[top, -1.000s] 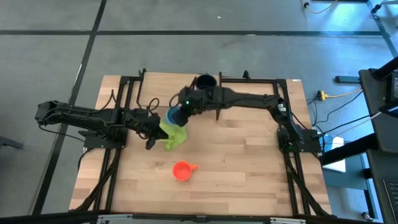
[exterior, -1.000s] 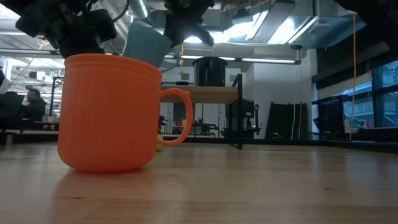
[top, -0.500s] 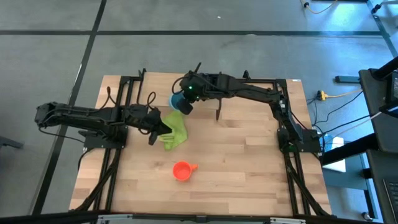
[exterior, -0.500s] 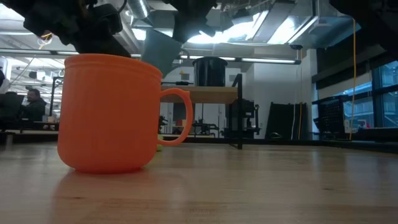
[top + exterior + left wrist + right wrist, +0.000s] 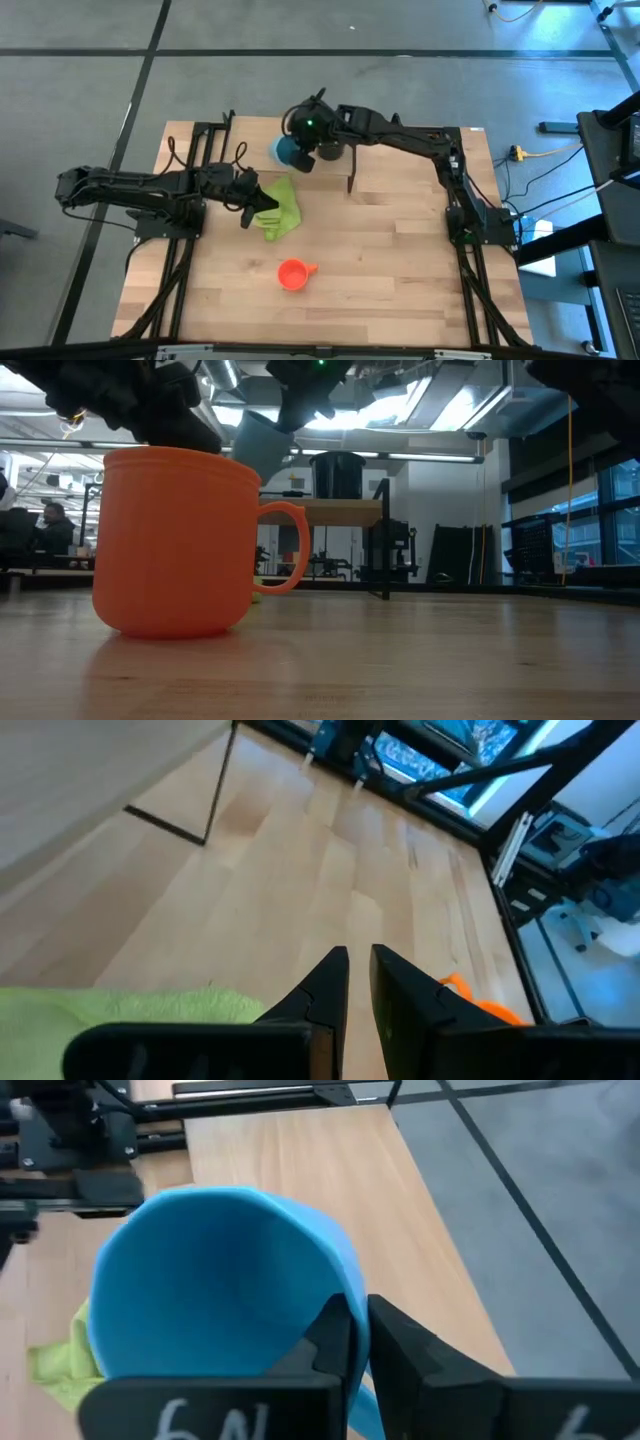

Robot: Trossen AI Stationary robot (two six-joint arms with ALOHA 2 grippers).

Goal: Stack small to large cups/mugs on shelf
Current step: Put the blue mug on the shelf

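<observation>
The light blue mug (image 5: 284, 152) (image 5: 220, 1280) hangs tilted in my right gripper (image 5: 303, 152) (image 5: 358, 1318), in the air above the shelf (image 5: 335, 512). The navy mug (image 5: 336, 475) stands upright on the shelf board; in the high view my right arm covers most of it. The orange mug (image 5: 292, 273) (image 5: 175, 540) stands upright on the tabletop, nearer the near edge. My left gripper (image 5: 260, 203) (image 5: 358, 960) is shut, well above the green cloth (image 5: 280, 210), its fingertips pointing past the cloth's edge (image 5: 130, 1005). My right gripper pinches the light blue mug's wall at the rim (image 5: 350, 1295), one finger (image 5: 330, 1335) inside the mug and the other finger (image 5: 405, 1345) outside. The mug is lifted clear of table and shelf, and it is tilted (image 5: 262, 442).
The green cloth lies crumpled on the tabletop between the two arms. Black frame rails (image 5: 205, 150) run along the table's left, right and far sides. Bare wood (image 5: 400, 270) stretches right of the orange mug. A person (image 5: 50, 525) sits in the room beyond the table.
My right gripper has carried the light blue mug from above the green cloth toward the far edge and upward, closer to the shelf and the navy mug. My left gripper has moved a little to the right over the cloth. The orange mug has stayed put.
</observation>
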